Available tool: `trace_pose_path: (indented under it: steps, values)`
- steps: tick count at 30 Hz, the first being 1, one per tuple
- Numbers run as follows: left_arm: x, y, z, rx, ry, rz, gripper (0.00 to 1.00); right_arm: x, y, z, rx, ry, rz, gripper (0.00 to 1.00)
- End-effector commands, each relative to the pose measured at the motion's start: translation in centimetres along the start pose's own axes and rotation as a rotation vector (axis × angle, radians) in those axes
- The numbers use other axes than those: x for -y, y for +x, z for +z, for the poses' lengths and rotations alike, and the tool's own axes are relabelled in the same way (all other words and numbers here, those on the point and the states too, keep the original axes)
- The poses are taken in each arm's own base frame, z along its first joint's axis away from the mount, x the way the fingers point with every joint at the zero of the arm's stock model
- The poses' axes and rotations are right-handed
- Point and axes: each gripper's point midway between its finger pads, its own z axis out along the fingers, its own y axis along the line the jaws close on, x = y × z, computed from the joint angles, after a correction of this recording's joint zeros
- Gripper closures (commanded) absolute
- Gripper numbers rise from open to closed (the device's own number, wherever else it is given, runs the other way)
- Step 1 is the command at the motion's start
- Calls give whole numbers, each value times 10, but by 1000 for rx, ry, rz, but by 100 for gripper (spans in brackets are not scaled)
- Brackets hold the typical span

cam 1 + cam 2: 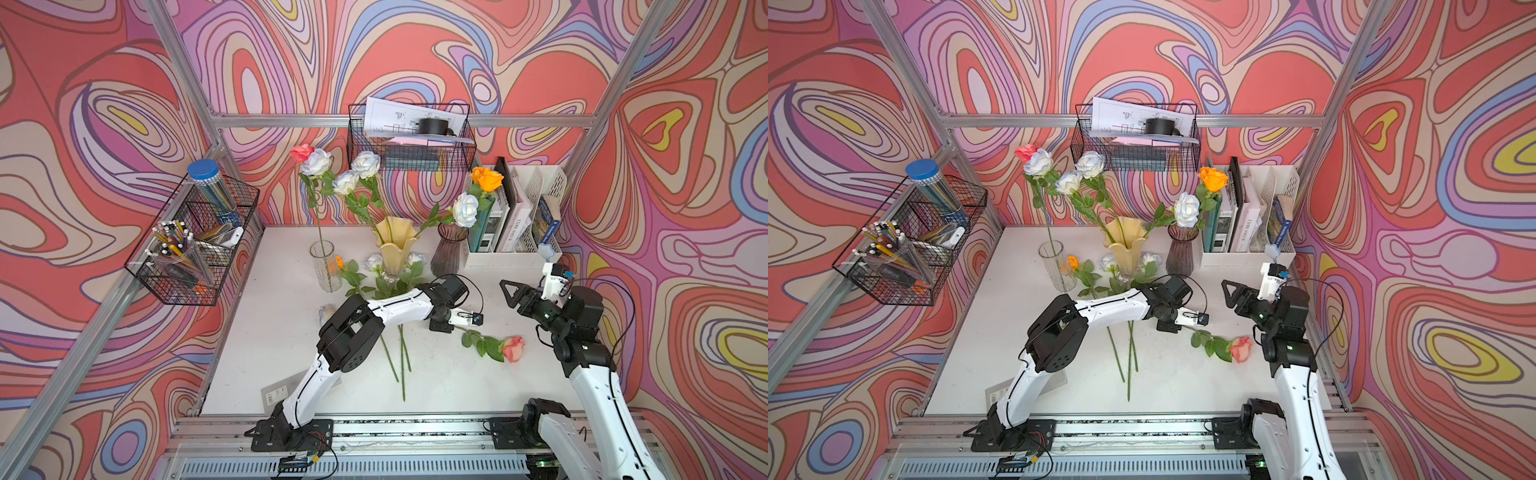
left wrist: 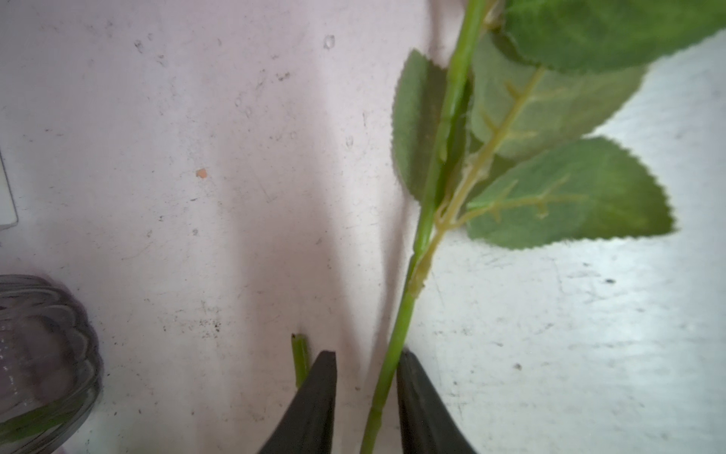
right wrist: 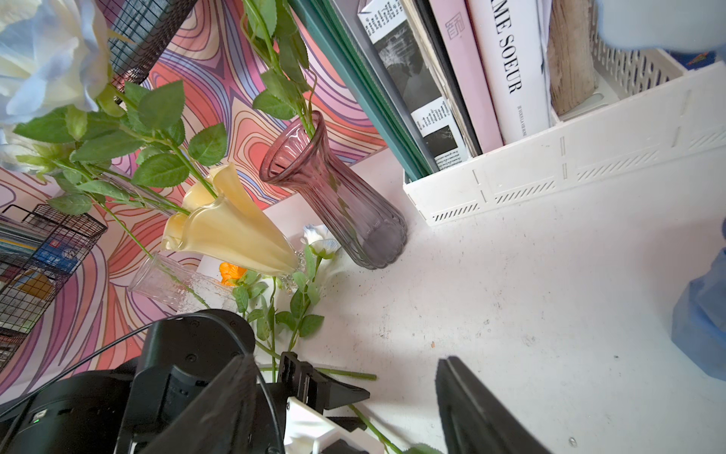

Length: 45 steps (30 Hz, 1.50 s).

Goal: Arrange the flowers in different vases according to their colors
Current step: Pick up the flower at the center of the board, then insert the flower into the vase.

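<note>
Several roses lie loose near the yellow vase; our left claw straddles the pink rose by its stem, unclamped; right claw gapes empty.

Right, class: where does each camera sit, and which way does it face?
Top views: overhead, looking down at the white table; both arms show.
Left wrist: on left arm, faces down; left tool straddles a green rose stem.
Right wrist: on right arm, faces the smoky purple ribbed glass vase; open right tool shows.
Both wrist views share that vase.
</note>
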Motion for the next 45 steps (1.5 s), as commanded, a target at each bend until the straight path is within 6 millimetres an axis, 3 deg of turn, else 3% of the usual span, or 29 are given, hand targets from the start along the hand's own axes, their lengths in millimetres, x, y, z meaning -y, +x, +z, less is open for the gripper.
trace_pose_path:
  steps: [1,10,13,16,19,25,30,33,36,38,41,45]
  values:
    - [20,7,14,-26,73,7,74,3,-2,0,10,14,-12,26]
    - [24,-4,11,-21,97,14,97,4,-4,-2,15,30,-12,26]
    - [9,-12,4,-15,52,-17,100,2,-10,-6,31,39,-20,26]
    - [-17,-29,-17,7,-18,-58,100,-7,-23,-17,76,42,-37,26]
    - [-40,-52,-47,66,-78,-92,100,-31,-46,-34,128,3,-64,26]
    - [-81,-92,-116,189,-188,-187,100,-112,-75,-81,198,-262,-141,23]
    - [-106,-129,-190,364,-269,-251,100,-161,-60,-115,182,-502,-212,21]
    - [-127,-149,-251,481,-368,-279,100,-177,-45,-129,150,-604,-248,21]
    - [-155,-158,-323,621,-481,-337,100,-184,-32,-135,104,-673,-265,20]
    - [-173,-156,-373,719,-567,-386,100,-185,-26,-135,72,-701,-267,20]
    - [-192,-136,-451,872,-674,-468,100,-185,-23,-134,51,-713,-269,20]
    - [-206,-78,-551,1052,-829,-600,100,-178,-23,-124,38,-693,-261,19]
